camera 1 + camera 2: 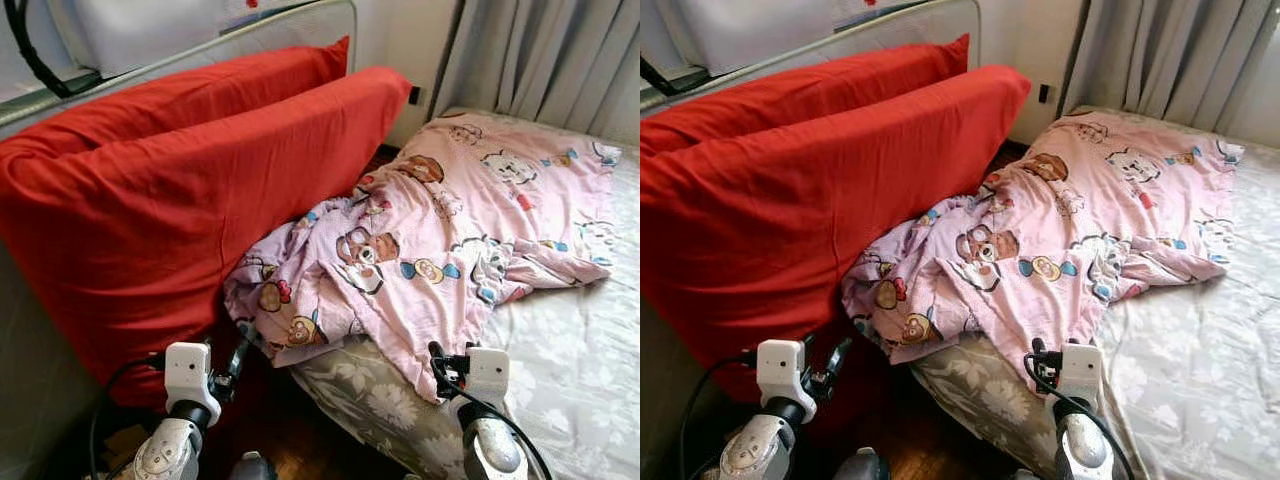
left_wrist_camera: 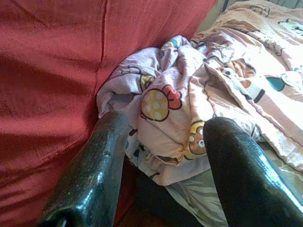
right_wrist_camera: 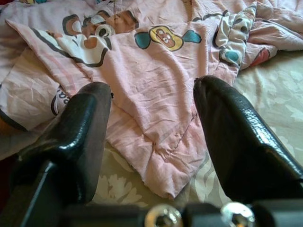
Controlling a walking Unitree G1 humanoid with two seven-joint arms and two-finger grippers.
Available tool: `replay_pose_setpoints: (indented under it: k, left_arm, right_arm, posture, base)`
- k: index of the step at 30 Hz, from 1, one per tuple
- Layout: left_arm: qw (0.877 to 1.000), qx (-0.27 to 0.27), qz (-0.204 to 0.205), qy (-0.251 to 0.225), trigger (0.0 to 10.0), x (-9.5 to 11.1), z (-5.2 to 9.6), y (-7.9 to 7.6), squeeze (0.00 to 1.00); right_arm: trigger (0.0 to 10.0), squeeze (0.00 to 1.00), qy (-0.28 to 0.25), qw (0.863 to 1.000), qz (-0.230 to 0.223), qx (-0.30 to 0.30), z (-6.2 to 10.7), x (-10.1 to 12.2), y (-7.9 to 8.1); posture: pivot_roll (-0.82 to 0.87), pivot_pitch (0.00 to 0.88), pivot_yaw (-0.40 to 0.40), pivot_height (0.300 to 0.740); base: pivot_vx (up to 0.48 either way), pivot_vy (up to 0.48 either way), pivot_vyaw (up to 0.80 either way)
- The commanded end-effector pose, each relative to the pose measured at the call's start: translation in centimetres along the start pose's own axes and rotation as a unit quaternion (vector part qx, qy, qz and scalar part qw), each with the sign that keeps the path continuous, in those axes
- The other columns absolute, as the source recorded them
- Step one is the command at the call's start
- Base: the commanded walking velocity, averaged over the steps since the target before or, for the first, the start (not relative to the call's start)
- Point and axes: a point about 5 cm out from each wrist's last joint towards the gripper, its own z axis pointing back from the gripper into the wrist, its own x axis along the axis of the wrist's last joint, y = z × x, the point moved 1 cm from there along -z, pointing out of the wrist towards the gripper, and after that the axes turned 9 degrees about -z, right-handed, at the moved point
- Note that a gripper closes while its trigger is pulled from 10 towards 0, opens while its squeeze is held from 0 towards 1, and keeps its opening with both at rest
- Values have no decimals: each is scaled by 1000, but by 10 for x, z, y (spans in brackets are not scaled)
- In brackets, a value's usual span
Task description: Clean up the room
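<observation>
A crumpled pink blanket [image 1: 440, 230] with cartoon prints lies across the bed, one bunched end [image 2: 165, 109] hanging over the mattress edge beside two big red pillows [image 1: 180, 190]. My left gripper [image 2: 163, 156] stands open, low in the gap between the pillows and the bed, with the bunched blanket end just ahead of its fingers. My right gripper [image 3: 151, 137] is open too, held over the mattress edge, and the blanket's near corner [image 3: 161, 170] lies between and below its fingers. Neither holds anything.
The mattress [image 1: 580, 350] has a grey floral sheet and fills the right side. A bed rail [image 1: 250, 35] and a wall stand behind the pillows. Grey curtains [image 1: 540, 60] hang at the back right. Dark wood floor [image 1: 290, 430] shows between bed and pillows.
</observation>
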Motion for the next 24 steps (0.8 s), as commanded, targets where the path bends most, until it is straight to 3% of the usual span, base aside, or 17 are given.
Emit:
replay_pose_setpoints:
  k: [1,14,24]
  left_arm:
    - [1000,0,4,-1,10000,-1,0,1,0]
    - [1000,11,-2,-4,10000,0,-2,10,0]
    - [1000,7,-2,-5,10000,2,-6,8,0]
  right_arm:
    - [10000,0,-4,1000,-2,3,1,0,1]
    - [10000,0,-7,1000,-2,10,1,1,2]
    - [10000,0,-1,1000,-4,16,-1,0,6]
  posture:
    - [-8,41,7,645]
    - [-9,38,9,645]
    - [-5,23,14,645]
  base:
    - [0,0,0]
    - [0,0,0]
    - [0,0,0]
